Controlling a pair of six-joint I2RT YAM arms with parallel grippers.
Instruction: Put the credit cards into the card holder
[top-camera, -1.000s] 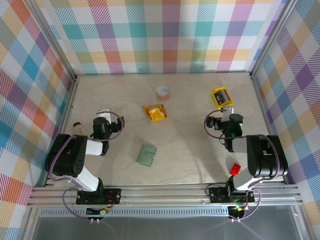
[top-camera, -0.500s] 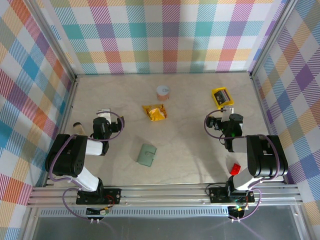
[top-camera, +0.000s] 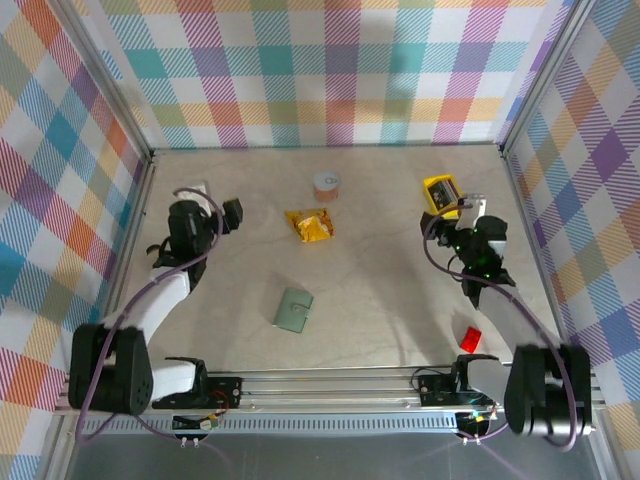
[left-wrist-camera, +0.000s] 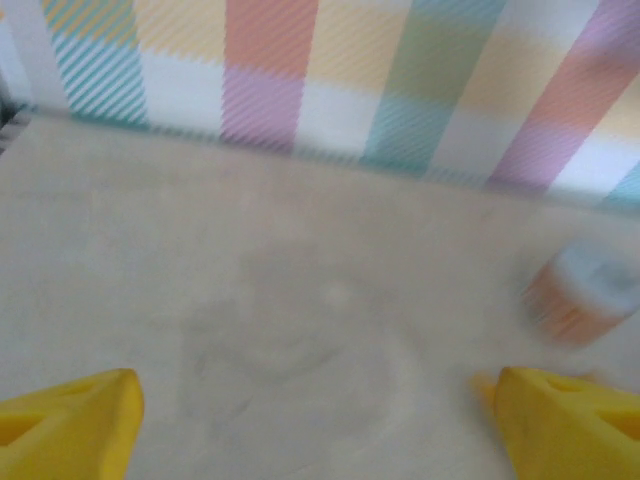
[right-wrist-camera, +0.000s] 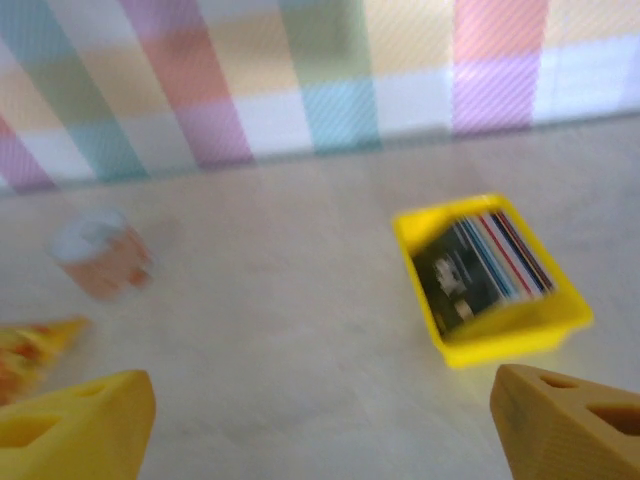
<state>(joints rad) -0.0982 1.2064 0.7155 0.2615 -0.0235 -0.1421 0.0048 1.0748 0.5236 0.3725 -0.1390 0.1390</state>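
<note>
The sage-green card holder (top-camera: 293, 309) lies folded shut on the table, near the front middle. The credit cards (top-camera: 442, 191) stand stacked in a small yellow tray (top-camera: 430, 203) at the back right; in the right wrist view the cards (right-wrist-camera: 480, 265) show striped edges inside the tray (right-wrist-camera: 500, 345). My right gripper (top-camera: 470, 207) hovers open just in front of and beside the tray, its yellow fingers (right-wrist-camera: 75, 425) wide apart around bare table (right-wrist-camera: 320, 430). My left gripper (top-camera: 193, 193) is at the back left, open (left-wrist-camera: 318, 430) and holding nothing.
An orange-yellow snack packet (top-camera: 310, 224) lies in the middle, and an orange cup (top-camera: 327, 183) stands behind it, also seen blurred as a cup (left-wrist-camera: 585, 295) ahead-right of the left gripper. A small red object (top-camera: 469, 336) sits near the right arm's base. Plaid walls enclose the table.
Both arms have unfolded from their tucked poses. The left gripper moved up; the right gripper moved up near the yellow tray. Card holder and cards have not moved.
</note>
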